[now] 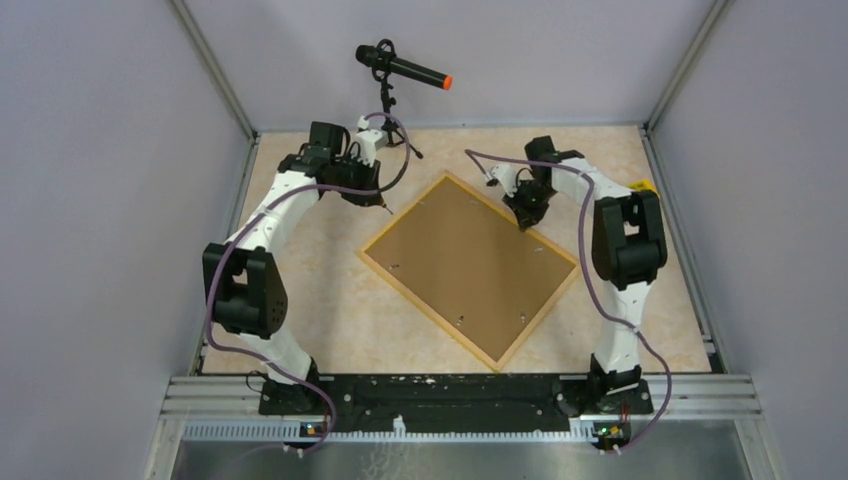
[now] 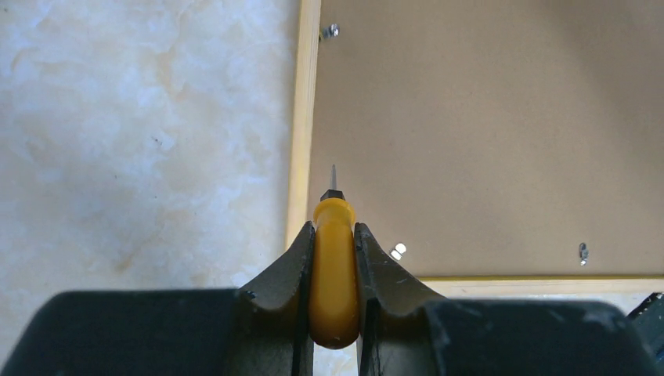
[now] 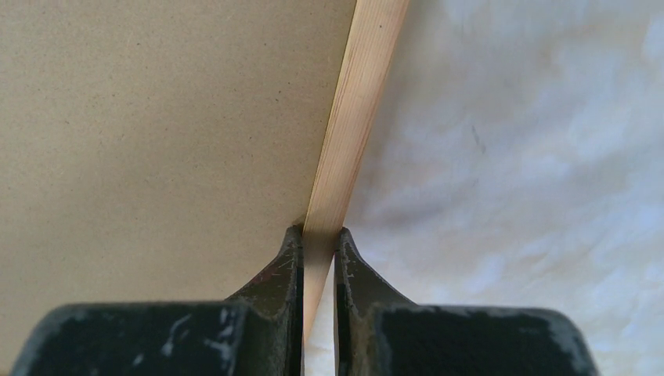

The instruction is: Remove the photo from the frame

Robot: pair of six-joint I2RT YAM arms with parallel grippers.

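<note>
A yellow-handled screwdriver is held in the left end effector. The jaws are closed to a narrow gap on the handle, and the thin metal tip points ahead past the fingertips. The tip is seen over the brown fibreboard back of the frame, just right of its pale wooden edge. The marbled desk lies to this end effector's left. Small metal clips are seen on the backing near its edges, one just right of the fingers. The frame is laid back-up on the desk between the two end effectors, turned cornerwise; the photo cannot be seen from this side. The right end effector is closed on the frame's wooden edge, which is clamped between its fingers. The backing lies to its left and bare desk to its right.
</note>
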